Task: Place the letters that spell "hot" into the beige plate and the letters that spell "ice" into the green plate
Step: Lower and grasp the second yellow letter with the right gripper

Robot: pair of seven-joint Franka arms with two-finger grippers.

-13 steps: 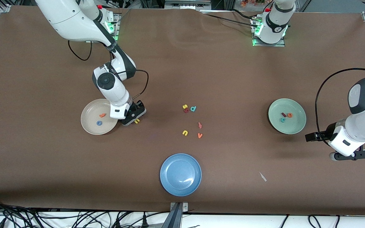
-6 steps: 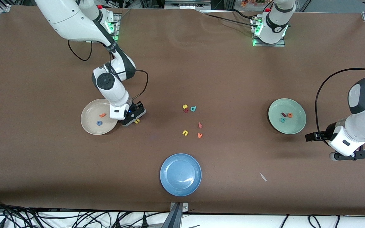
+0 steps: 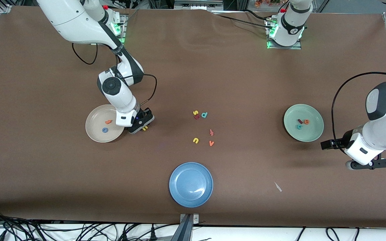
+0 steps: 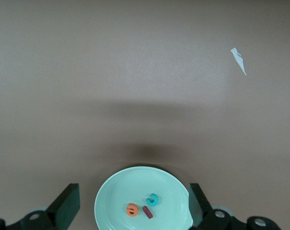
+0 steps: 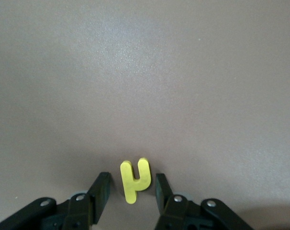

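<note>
The yellow h (image 3: pixel 145 127) lies flat on the table beside the beige plate (image 3: pixel 92 134), at the right arm's end. My right gripper (image 3: pixel 142 125) is down at the table around it. In the right wrist view the h (image 5: pixel 134 180) sits between the fingers of my right gripper (image 5: pixel 132 176) with a thin gap on each side. The beige plate holds the orange t (image 3: pixel 108 122) and blue o (image 3: pixel 105 130). The green plate (image 3: pixel 314 135) holds the dark red i (image 3: pixel 300 121), orange e (image 3: pixel 306 122) and teal c (image 3: pixel 299 127). My left gripper (image 3: pixel 369 164) waits wide open beside that plate (image 4: pixel 114 199).
A blue plate (image 3: pixel 177 174) sits near the front edge. Loose letters lie mid-table: yellow s (image 3: pixel 195 112), teal d (image 3: pixel 204 115), a salmon-red t-like one (image 3: pixel 211 132), yellow u (image 3: pixel 195 140), orange v (image 3: pixel 211 143). A white paper scrap (image 3: pixel 277 186) lies nearer the camera than the green plate.
My right gripper's fingers have drawn in around the yellow h. The left arm has shifted slightly toward the green plate.
</note>
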